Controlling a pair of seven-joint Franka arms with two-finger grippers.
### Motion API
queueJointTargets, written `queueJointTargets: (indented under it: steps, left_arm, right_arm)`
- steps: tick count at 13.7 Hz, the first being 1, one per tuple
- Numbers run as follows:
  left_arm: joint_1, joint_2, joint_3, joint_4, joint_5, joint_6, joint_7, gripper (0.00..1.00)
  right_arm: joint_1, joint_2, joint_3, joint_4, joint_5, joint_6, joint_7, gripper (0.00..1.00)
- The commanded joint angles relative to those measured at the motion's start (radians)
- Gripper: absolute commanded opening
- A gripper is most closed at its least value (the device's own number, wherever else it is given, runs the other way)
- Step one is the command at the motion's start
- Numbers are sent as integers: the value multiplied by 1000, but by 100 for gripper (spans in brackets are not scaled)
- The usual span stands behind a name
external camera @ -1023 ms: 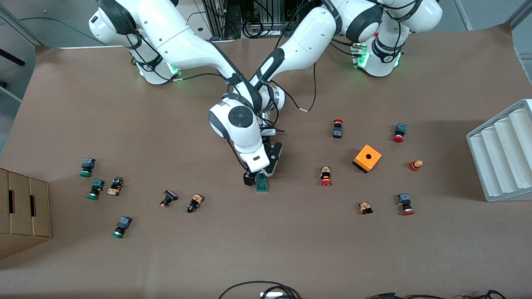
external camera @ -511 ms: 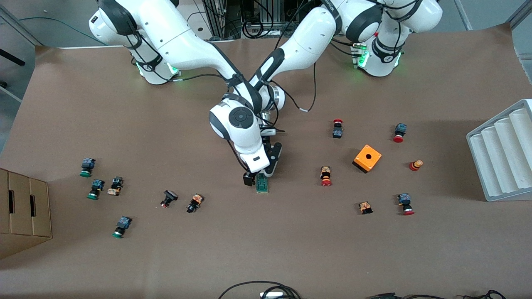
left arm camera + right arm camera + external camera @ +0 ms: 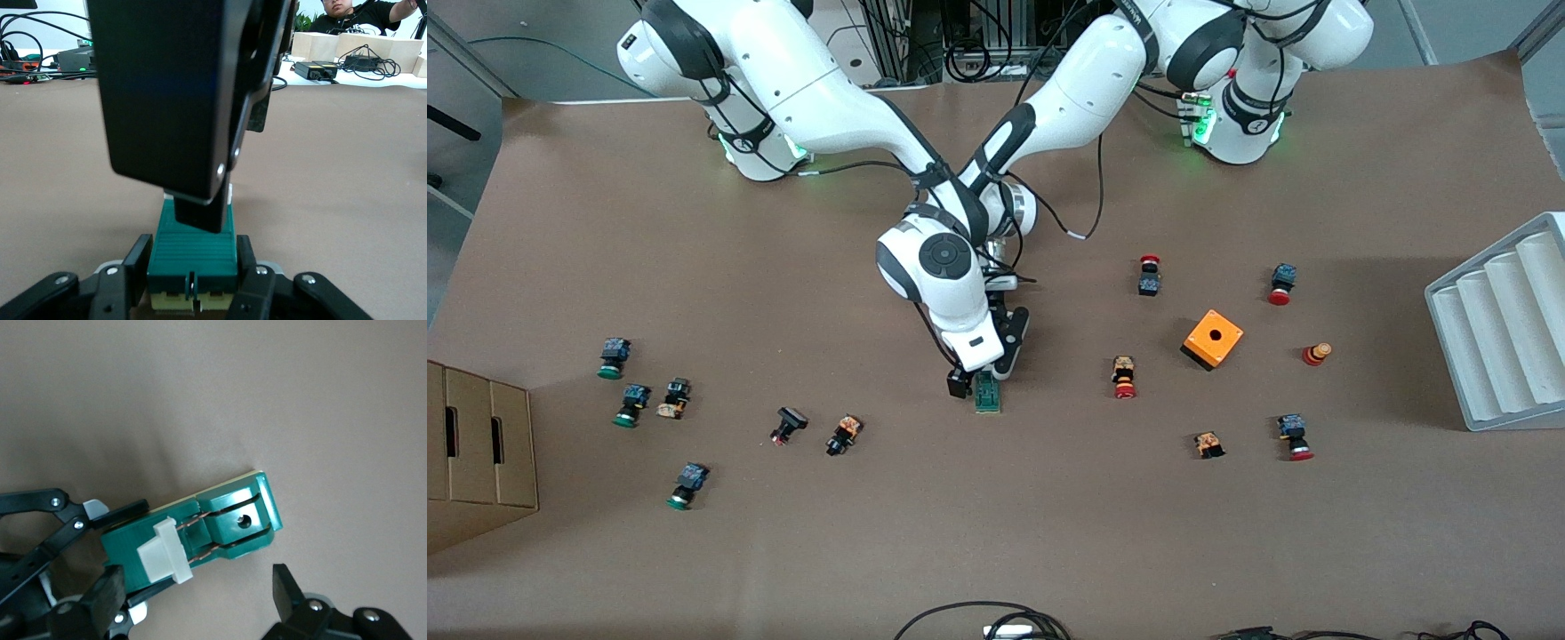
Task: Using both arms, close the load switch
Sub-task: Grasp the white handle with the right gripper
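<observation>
Switch block, small dark-green rigid plastic load switch [image 3: 988, 392], lies mid-table, 9 o'clock of orange square box [image 3: 1213, 339]. Left gripper [image 3: 193, 283] clamps its end; right gripper [image 3: 976, 377] spread above. Light, hard; push white sliding tab [image 3: 163, 553].

Between the black fingers [image 3: 137, 270] of the left gripper [image 3: 192, 280] sits the dark-green load switch [image 3: 200, 530], its sliding tab [image 3: 163, 553] white, its underside edge cream, on the plain brown table [image 3: 1049, 533].
</observation>
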Motion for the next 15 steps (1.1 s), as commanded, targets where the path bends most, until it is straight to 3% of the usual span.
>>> queueJointTargets:
  steps: [1, 15]
  left_arm:
    - [-11, 18, 9, 17, 17, -9, -22, 58]
    - [-11, 16, 9, 18, 19, -9, -22, 58]
  right_arm:
    - [14, 15, -6, 12, -15, 13, 25, 99]
    - [24, 49, -8, 42, -17, 23, 32, 94]
